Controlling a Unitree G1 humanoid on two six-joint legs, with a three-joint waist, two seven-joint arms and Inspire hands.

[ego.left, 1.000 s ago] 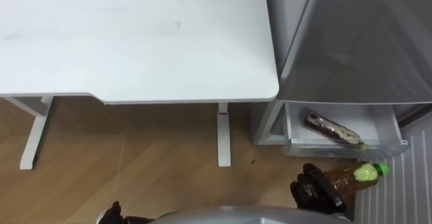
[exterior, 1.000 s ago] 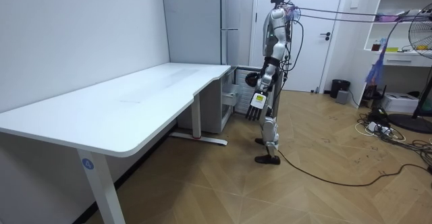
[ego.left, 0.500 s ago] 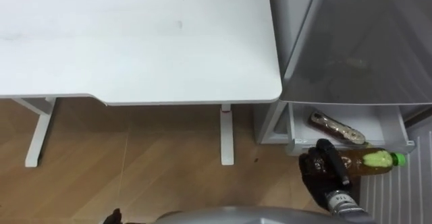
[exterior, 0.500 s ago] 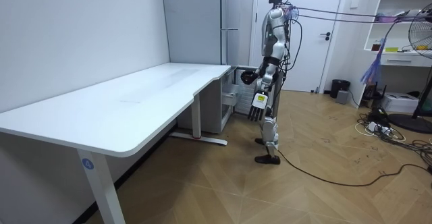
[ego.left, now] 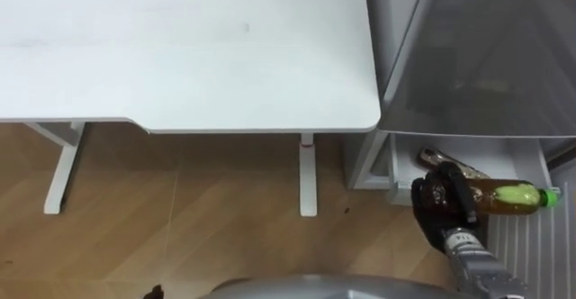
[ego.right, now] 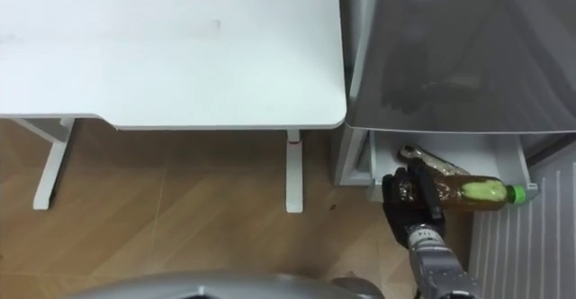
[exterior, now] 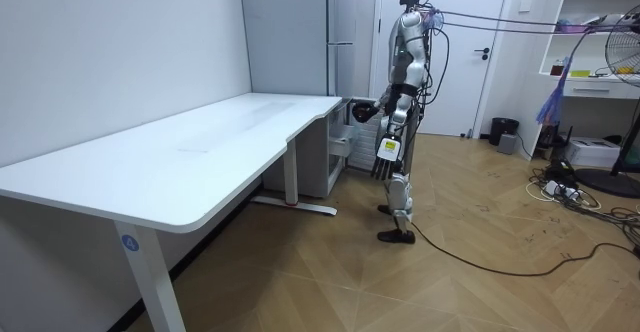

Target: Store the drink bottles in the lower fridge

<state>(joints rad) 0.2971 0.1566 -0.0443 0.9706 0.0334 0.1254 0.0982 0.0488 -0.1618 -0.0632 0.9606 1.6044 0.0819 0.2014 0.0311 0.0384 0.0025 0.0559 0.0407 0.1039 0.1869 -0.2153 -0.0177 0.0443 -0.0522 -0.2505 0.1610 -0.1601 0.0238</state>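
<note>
We count two drinks: held bottle (ego.left: 506, 196) (amber, green cap, lying crosswise in the fingers) and drawer bottle (ego.left: 437, 158). One fridge (ego.left: 486, 56), with one drawer (ego.left: 533, 159) open at its foot. One white desk (ego.left: 180, 56). Two desk legs show under it in the eye views: left leg (ego.left: 59, 168) and middle leg (ego.left: 309, 175). Two hands: right hand (ego.left: 439, 207) wrapped round the held bottle, left hand (exterior: 383, 159) hanging straight-fingered at the robot's side in the room view. Further out we get one door (exterior: 492, 52), one fan (exterior: 626, 47) and one dark bin (exterior: 503, 130).
</note>
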